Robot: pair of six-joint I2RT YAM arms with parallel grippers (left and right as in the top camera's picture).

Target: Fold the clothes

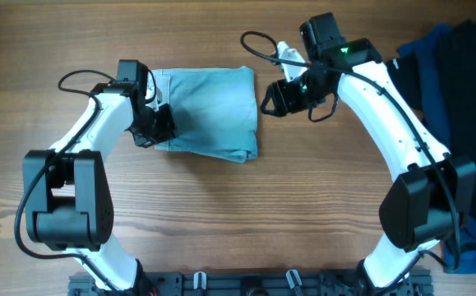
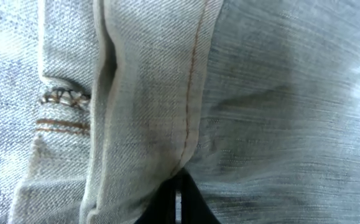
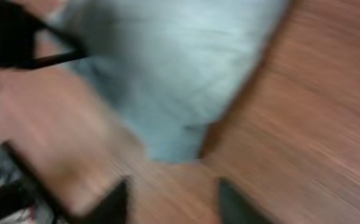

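shorts (image 1: 209,111): folded | left claw (image 1: 159,123): tips hidden in them | right wrist view: blurred

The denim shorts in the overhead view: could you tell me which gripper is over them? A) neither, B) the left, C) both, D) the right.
B: the left gripper is on the left edge of the denim shorts, while the right gripper hangs over the table beside their right edge.
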